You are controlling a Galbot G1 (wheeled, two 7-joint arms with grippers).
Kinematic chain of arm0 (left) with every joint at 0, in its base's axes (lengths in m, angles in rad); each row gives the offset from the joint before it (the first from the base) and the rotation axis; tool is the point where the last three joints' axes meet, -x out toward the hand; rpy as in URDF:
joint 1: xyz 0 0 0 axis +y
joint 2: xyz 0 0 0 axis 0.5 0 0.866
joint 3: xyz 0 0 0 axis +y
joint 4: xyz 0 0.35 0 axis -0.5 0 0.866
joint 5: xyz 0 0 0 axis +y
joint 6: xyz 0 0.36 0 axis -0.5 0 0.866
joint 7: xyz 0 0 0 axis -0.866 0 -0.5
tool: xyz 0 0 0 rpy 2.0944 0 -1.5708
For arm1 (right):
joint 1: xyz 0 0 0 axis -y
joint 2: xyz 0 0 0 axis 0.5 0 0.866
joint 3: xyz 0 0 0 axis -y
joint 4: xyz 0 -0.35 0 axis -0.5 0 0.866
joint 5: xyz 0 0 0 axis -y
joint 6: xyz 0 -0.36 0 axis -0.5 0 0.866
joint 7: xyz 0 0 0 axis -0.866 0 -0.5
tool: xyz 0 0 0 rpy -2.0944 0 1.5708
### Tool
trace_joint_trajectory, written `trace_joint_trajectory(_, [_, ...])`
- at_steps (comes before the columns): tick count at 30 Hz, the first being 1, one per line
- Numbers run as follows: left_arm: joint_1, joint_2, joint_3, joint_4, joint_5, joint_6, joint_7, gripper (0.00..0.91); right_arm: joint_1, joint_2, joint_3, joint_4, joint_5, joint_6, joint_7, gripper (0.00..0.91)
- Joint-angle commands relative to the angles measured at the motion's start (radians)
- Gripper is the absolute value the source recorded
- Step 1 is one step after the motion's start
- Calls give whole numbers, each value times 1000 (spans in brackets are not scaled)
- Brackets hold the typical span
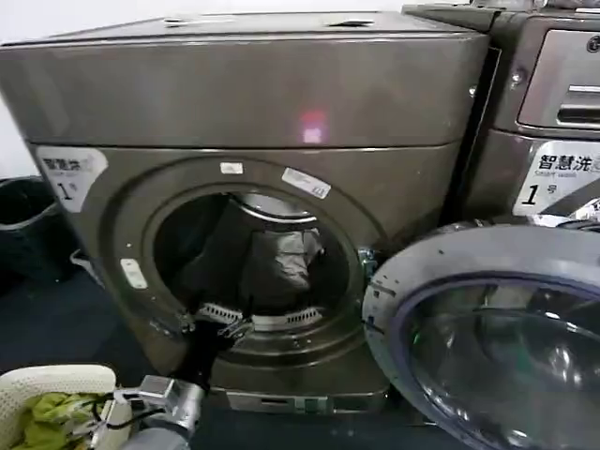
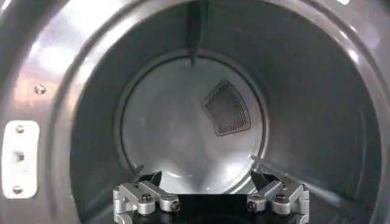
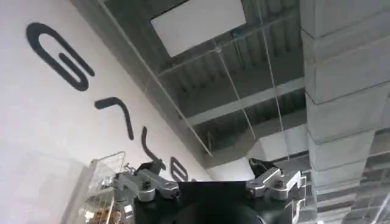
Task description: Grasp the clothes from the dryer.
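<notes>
1. You face the dryer (image 1: 253,103), a bronze-grey front-loading machine with a white "1" sticker (image 1: 67,173) on its front and a small red light (image 1: 313,127) above the round opening.
2. The dryer's door (image 1: 487,337) stands swung open to the right of the opening, with its glass facing you.
3. The clothes (image 1: 281,262), a pale grey garment with folds, lie inside the drum toward the back, seen through the right half of the opening.
4. The left tool (image 1: 220,323) sits at the lower rim of the opening, its arm reaching up from below. In the left wrist view, the left tool (image 2: 210,198) points into the drum, and its fingers (image 2: 145,198) are spread wide with nothing between them. That view shows the drum's rear wall (image 2: 177,128) and a mesh vent (image 2: 226,108).
5. The right tool (image 3: 210,182) points upward toward a ceiling, away from the dryer. Its fingers are spread wide and hold nothing.
6. A white basket (image 1: 52,389) with yellow-green clothes (image 1: 52,417) sits at the lower left, beside the left arm.
7. A second machine (image 1: 544,112) stands to the right of the dryer.
</notes>
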Motion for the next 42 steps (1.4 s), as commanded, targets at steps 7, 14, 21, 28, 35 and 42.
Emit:
trace_joint_trajectory(7, [3,-5,-4,-3,3,-1,1,907,6,-3,-6,3,1,3,1,907])
trace_joint_trajectory(14, [-49,1,14,54,-3,-45,10,907,-1,-6,1,4,-6,-5,10,907])
trace_joint_trajectory(21, [-217,-4,50,215,-44,-48,-5,907,-5,-5,10,8,-33,-5,11,907])
trace_joint_trajectory(28, [-462,-34,87,506,-41,-87,-15,907,-19,-1,25,6,-48,-14,18,907])
trace_joint_trajectory(35, [-716,-59,86,824,-24,-147,-20,907,-32,-5,38,2,-47,-8,5,907])
trace_joint_trajectory(42, [-869,-99,82,1018,14,-163,-14,907,-28,-6,35,1,-42,-7,3,907])
